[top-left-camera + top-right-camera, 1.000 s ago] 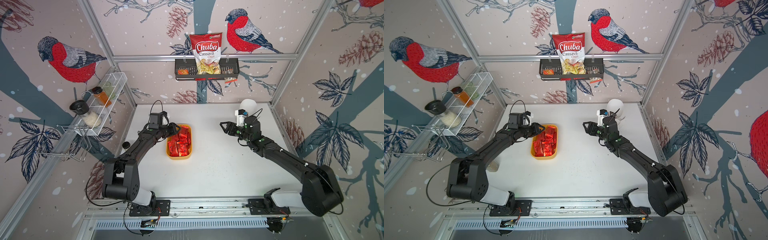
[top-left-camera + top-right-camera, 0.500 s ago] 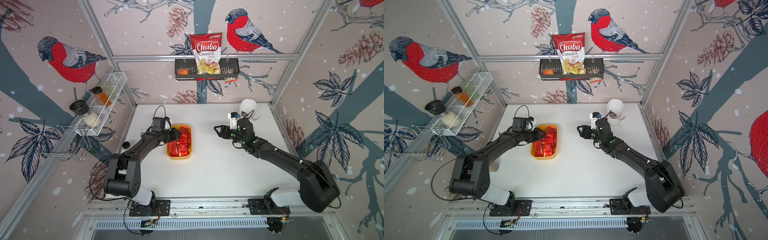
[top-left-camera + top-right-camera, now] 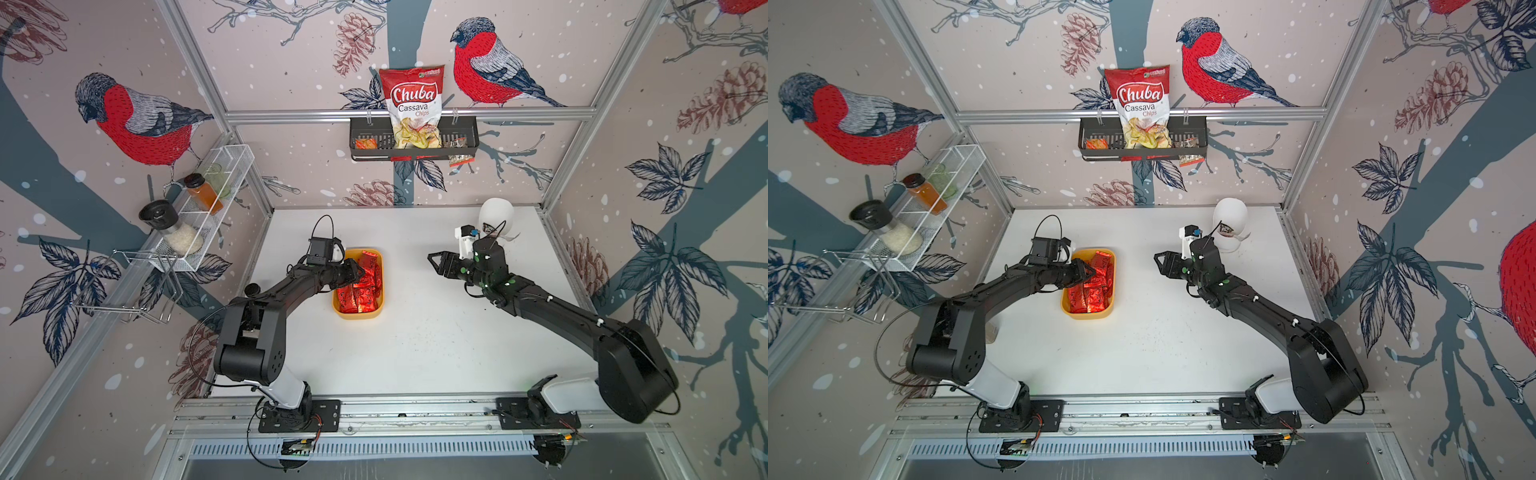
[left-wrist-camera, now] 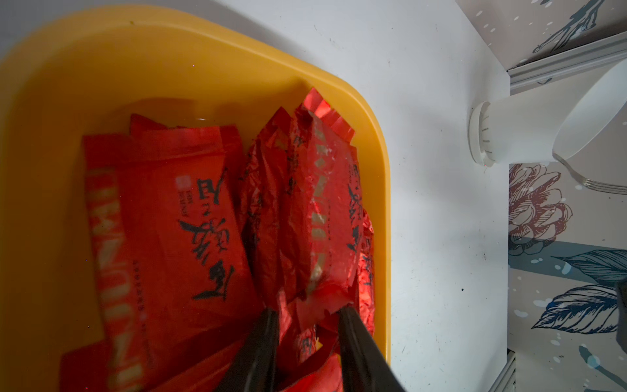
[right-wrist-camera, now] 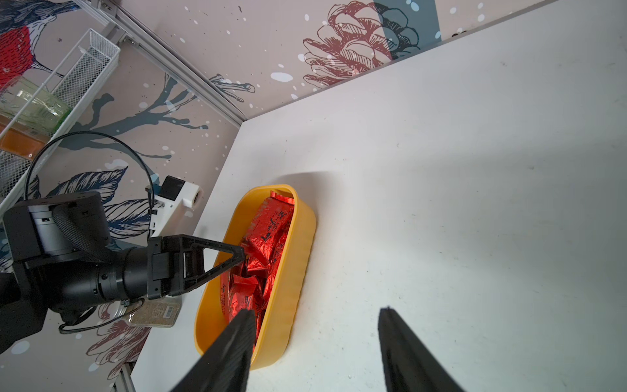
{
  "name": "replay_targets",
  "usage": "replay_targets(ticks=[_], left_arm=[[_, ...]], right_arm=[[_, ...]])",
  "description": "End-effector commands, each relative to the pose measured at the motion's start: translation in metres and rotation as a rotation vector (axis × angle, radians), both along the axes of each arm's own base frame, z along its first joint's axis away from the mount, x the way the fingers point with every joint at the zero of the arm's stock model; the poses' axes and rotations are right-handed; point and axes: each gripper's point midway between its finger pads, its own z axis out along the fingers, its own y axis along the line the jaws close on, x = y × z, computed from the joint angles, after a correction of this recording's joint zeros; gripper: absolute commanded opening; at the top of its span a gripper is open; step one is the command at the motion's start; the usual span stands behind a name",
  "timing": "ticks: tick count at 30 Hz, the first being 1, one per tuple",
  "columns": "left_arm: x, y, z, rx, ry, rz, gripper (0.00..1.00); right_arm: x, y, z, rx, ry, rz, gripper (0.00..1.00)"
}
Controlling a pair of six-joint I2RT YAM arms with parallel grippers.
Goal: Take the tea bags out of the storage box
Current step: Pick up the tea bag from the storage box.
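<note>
The tea bags (image 3: 362, 291) lie heaped in the storage box (image 3: 357, 313), which sits on the white table (image 3: 415, 357) left of centre, where it was a second ago; what has changed is the arms. The left gripper (image 3: 360, 272), then at the box's far left rim, has pushed in over the sachets; the right gripper (image 3: 434, 261) has slid a little nearer the box, and over the last half second it has barely shifted.

The box's long axis runs from the robot's side toward the rear wall, almost straight in both top views; most sachets lie lengthwise along it, flat or overlapping. In the left wrist view one sachet (image 4: 322, 210) stands on its edge by the box wall (image 4: 378, 159), its long axis along the box; one crimped end points to the far corner, the other lies between the left gripper's (image 4: 307, 315) black fingers (image 4: 264, 342). The jaws are part-closed astride that end; whether they truly pinch it I cannot tell.

The right gripper (image 5: 315, 310) hangs over bare table near the box (image 5: 291, 271) but apart from it, jaws spread and empty. Behind it a white vessel (image 3: 494, 214) is near the rear right corner; on the rear wall a black basket (image 3: 361, 133) holds a Chuba chips bag (image 3: 413, 99); a white wire rack (image 3: 239, 160) hangs on the left wall.
</note>
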Motion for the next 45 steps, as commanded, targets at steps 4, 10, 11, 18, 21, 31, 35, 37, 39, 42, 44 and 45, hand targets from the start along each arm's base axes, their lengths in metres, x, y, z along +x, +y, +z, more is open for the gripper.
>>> replay_targets(ticks=[4, 10, 11, 18, 21, 31, 35, 37, 39, 42, 44, 45], left_arm=[[0.008, -0.002, 0.001, -0.016, -0.026, 0.013, 0.3], [0.013, -0.004, 0.003, -0.036, -0.034, 0.018, 0.16], [0.014, -0.005, 0.004, -0.038, -0.034, 0.019, 0.13], [0.011, -0.004, 0.015, -0.035, -0.047, 0.017, 0.0], [0.007, -0.004, 0.026, -0.036, -0.062, 0.012, 0.0], [-0.007, -0.016, 0.087, -0.153, -0.154, -0.029, 0.0], [-0.014, -0.028, 0.119, -0.279, -0.201, -0.045, 0.0], [-0.02, -0.036, 0.137, -0.342, -0.222, -0.056, 0.0], [-0.025, -0.043, 0.154, -0.394, -0.238, -0.064, 0.0], [-0.034, -0.052, 0.175, -0.467, -0.255, -0.071, 0.0], [-0.038, -0.055, 0.182, -0.499, -0.255, -0.071, 0.0], [-0.04, -0.056, 0.184, -0.513, -0.251, -0.068, 0.0]], right_arm=[[0.002, 0.001, -0.001, 0.007, 0.007, -0.007, 0.62], [0.003, 0.002, -0.004, 0.007, 0.017, -0.006, 0.62], [0.003, 0.002, -0.003, 0.008, 0.016, -0.007, 0.62], [0.001, 0.005, -0.002, 0.018, 0.023, 0.0, 0.61], [0.0, 0.009, 0.002, 0.033, 0.02, 0.01, 0.61], [-0.004, 0.037, 0.028, 0.211, 0.035, 0.073, 0.64], [-0.005, 0.051, 0.04, 0.358, 0.049, 0.114, 0.71], [-0.005, 0.056, 0.044, 0.43, 0.061, 0.131, 0.75], [-0.005, 0.061, 0.048, 0.489, 0.068, 0.155, 0.78], [-0.006, 0.068, 0.059, 0.582, 0.061, 0.195, 0.82], [-0.008, 0.071, 0.068, 0.636, 0.043, 0.223, 0.85], [-0.009, 0.072, 0.073, 0.662, 0.032, 0.235, 0.86]])
